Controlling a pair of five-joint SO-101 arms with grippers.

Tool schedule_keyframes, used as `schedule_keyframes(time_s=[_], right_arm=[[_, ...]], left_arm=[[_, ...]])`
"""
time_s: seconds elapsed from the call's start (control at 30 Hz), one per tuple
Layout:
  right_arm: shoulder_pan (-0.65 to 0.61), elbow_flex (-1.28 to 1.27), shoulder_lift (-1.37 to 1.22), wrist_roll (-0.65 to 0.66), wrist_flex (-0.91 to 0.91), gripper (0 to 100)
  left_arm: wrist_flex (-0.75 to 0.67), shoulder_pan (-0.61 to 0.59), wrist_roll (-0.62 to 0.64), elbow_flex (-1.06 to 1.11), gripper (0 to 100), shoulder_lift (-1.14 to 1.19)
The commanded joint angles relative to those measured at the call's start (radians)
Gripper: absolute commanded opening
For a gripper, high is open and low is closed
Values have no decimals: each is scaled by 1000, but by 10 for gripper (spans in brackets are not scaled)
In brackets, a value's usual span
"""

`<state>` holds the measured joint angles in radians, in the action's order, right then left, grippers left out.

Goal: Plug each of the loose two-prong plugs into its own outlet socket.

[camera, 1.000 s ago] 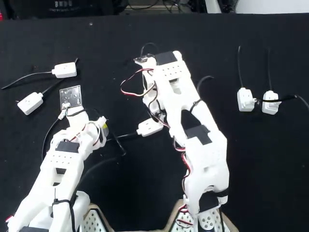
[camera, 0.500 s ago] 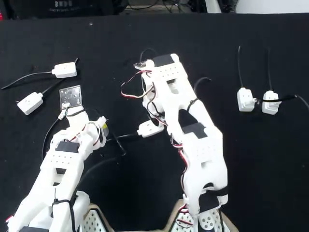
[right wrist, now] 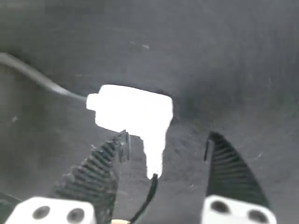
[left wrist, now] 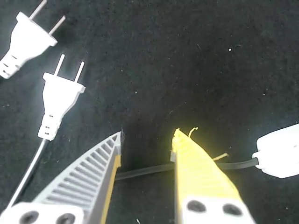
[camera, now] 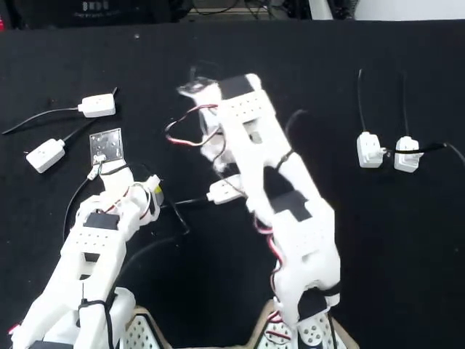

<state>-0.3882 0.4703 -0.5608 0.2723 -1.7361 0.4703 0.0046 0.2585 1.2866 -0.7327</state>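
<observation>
Two loose plugs [left wrist: 58, 100] (not touching).

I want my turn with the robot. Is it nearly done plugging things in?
Not yet. Done: nothing I can be sure of. One plug and a second plug lie loose, prongs bare. In hand: the open left gripper straddles the cord of the socket, and the open right gripper hangs by it. Left: both plugs need pushing in.

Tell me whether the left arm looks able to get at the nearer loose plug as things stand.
Probably yes. The left gripper is open, and the nearer plug lies ahead of it on bare cloth with nothing between. A black cable crosses between its jaws and might snag.
</observation>
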Motion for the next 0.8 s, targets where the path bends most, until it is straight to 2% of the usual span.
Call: schedule_keyframes(time_s=[0.0,0.17,0.37,0.47,0.77], right_arm=[[-52,10,188,196,-28,258],[-49,-35,248,535,-23,261],[-52,-249,255,822,11,261],[-52,-369,257,870,115,261],[-52,-651,257,865,474,258]], left_arm=[[-20,-4,5,-16,177,-25],[-17,-101,15,-24,177,-26],[-18,-229,135,-24,177,-26],[-18,-240,138,-25,177,-26],[-20,-239,138,-30,177,-26]])
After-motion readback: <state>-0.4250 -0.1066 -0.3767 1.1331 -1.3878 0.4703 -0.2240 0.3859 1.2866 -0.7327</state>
